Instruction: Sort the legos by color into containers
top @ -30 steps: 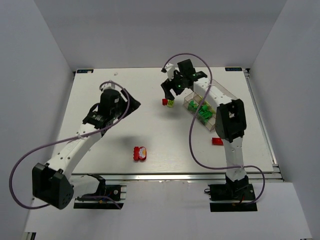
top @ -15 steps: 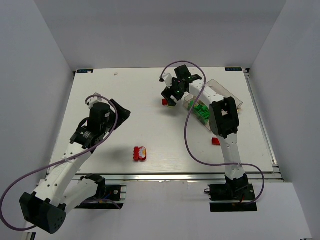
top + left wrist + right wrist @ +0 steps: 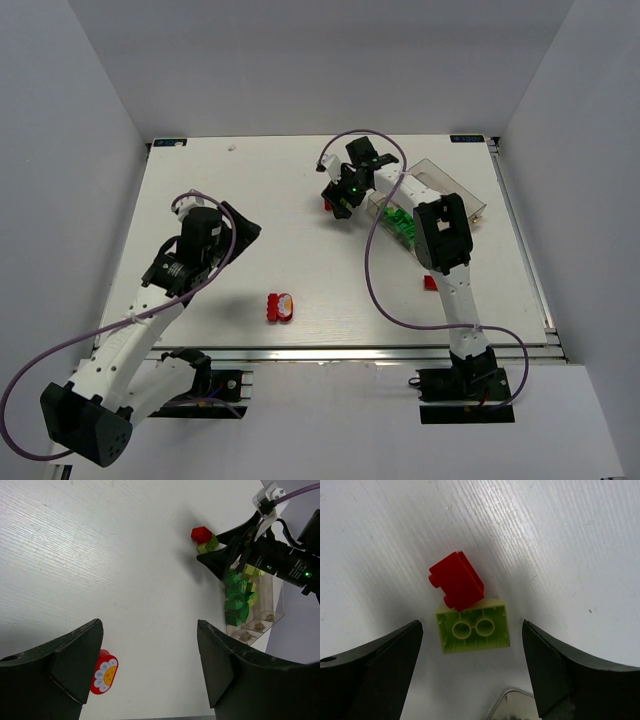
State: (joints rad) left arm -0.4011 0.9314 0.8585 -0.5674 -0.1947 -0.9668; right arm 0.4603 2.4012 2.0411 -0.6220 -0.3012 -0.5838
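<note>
My right gripper (image 3: pixel 471 625) hangs open, low over two legos lying just left of the clear tray (image 3: pixel 452 190). One is a pale yellow-green brick (image 3: pixel 472 627), hollow side up, between the fingers without touching either. The other is a red brick (image 3: pixel 457 580) resting against its far edge. From above only that red brick (image 3: pixel 327 204) shows beside the right gripper (image 3: pixel 340 198). Green and yellow-green bricks (image 3: pixel 402 222) fill a tray compartment. Above the left-middle of the table my left gripper (image 3: pixel 245 228) is open and holds nothing. Its wrist view shows its fingers (image 3: pixel 75 660) beside a red flower-printed piece (image 3: pixel 104 671).
The red flower piece (image 3: pixel 280 307) lies near the front edge at centre. Another red brick (image 3: pixel 431 282) lies on the table in front of the tray, beside the right arm. The tray's corner (image 3: pixel 515 705) sits close under the right gripper.
The left arm has drawn back toward the near left. The right gripper has moved down over the red and yellow-green bricks.
</note>
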